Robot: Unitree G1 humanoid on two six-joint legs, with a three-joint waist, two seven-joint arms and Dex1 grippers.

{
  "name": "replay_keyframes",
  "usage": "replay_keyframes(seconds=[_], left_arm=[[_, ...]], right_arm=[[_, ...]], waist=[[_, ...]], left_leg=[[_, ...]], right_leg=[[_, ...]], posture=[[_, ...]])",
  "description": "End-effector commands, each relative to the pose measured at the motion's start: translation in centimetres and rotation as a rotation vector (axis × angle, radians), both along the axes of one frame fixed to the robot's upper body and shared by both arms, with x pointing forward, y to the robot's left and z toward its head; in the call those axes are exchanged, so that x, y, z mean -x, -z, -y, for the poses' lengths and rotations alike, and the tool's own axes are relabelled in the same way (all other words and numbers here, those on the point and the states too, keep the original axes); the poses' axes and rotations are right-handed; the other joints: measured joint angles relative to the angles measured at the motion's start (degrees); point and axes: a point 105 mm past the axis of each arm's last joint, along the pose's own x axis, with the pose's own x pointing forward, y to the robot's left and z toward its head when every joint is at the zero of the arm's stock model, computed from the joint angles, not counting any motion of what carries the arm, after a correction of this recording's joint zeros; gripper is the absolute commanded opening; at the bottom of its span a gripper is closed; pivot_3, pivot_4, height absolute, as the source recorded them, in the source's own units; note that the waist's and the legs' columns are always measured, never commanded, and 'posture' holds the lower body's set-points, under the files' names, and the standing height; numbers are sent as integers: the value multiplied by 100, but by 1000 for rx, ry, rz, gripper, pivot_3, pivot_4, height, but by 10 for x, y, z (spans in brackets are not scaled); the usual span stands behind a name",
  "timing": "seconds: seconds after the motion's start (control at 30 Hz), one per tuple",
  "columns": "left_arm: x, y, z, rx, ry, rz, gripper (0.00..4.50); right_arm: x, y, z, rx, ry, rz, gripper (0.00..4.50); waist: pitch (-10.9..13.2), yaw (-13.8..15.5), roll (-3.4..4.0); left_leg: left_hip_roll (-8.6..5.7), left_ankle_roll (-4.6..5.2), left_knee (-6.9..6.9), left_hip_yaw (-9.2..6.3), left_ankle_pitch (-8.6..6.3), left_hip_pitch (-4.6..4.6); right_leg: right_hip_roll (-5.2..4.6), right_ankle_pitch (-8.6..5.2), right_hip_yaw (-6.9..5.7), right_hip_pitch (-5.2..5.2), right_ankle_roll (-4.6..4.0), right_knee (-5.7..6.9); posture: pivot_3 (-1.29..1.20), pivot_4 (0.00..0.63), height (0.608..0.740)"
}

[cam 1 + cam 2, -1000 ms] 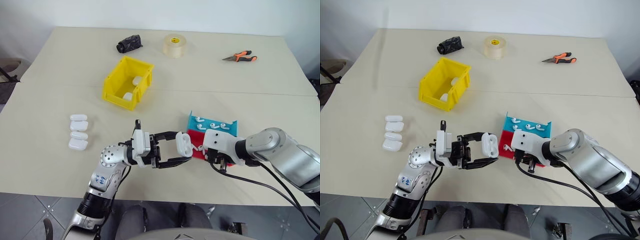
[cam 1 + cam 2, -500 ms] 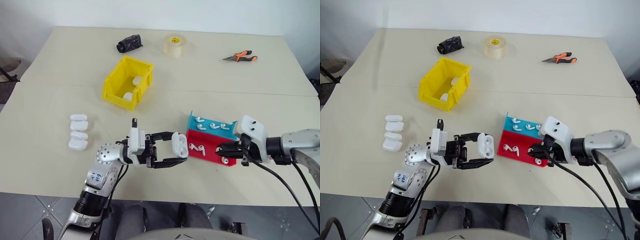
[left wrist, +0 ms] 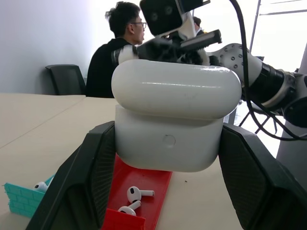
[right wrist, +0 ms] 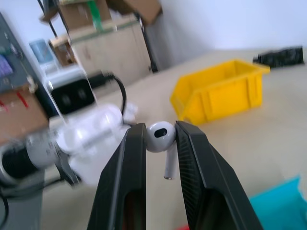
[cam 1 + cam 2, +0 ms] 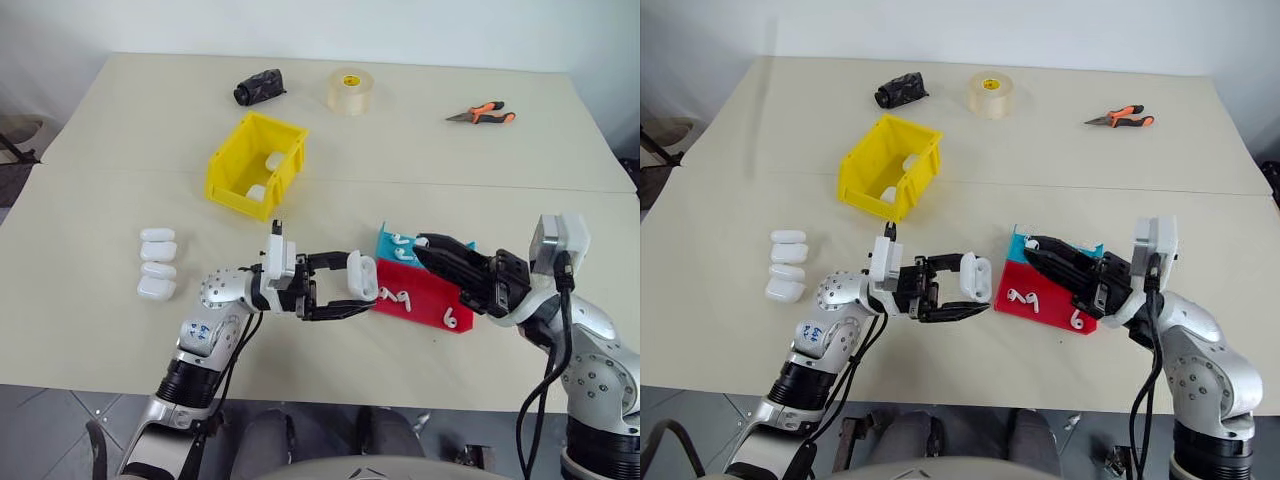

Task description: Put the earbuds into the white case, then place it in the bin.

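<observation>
My left gripper (image 5: 358,290) is shut on the white case (image 5: 361,277), holding it above the table just left of the trays. In the left wrist view the case (image 3: 175,115) sits between both black fingers (image 3: 91,182). My right gripper (image 5: 420,246) hovers over the trays and points left toward the case. Its wrist view shows it shut on one earbud (image 4: 159,135), stem hanging down. More earbuds (image 5: 398,296) lie in the red tray (image 5: 425,300) and in the blue tray (image 5: 388,246). The yellow bin (image 5: 255,165) stands farther back on the left with white cases inside.
Several spare white cases (image 5: 157,265) lie in a column at the left. Along the far side of the table are a black object (image 5: 258,87), a tape roll (image 5: 350,90) and orange-handled pliers (image 5: 482,113). A person (image 3: 120,43) sits in the background.
My right gripper has lifted off the red tray with an earbud and swung round so that it points left toward the case. The left gripper with the case has stayed about where it was.
</observation>
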Motion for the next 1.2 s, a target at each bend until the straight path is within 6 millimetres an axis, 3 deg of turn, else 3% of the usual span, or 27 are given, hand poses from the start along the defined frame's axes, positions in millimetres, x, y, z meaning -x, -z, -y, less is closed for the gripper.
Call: replay_keyframes(seconds=[0.03, 0.33, 0.83, 1.2], left_arm=[[1, -14, 4, 47, 26, -3, 2809], [4, -25, 7, 77, 92, -30, 2809], [10, -40, 10, 126, 92, -23, 2809], [15, -41, 11, 123, 109, -33, 2809]], right_arm=[[15, -17, -20, -72, -80, 66, 555], [20, -32, -50, -185, -129, 115, 555], [7, 4, -42, -154, -55, 63, 555], [2, 12, -46, -144, -41, 69, 555]], waist=[[0, -6, 0], [0, -3, 1], [-1, -9, 1], [-1, -8, 1]], left_leg=[[0, 0, 0, 0, 0, 0], [0, 0, 0, 0, 0, 1], [-1, 0, -1, 4, 0, 4], [-1, 0, -2, 4, 0, 4]], right_leg=[[0, 0, 0, 0, 0, 0], [0, 0, 1, -1, 0, 2], [0, 0, 5, -1, 0, 3], [0, 0, 5, -1, 0, 3]], posture=[[0, 150, 740], [0, 150, 740], [0, 150, 740], [0, 150, 740]])
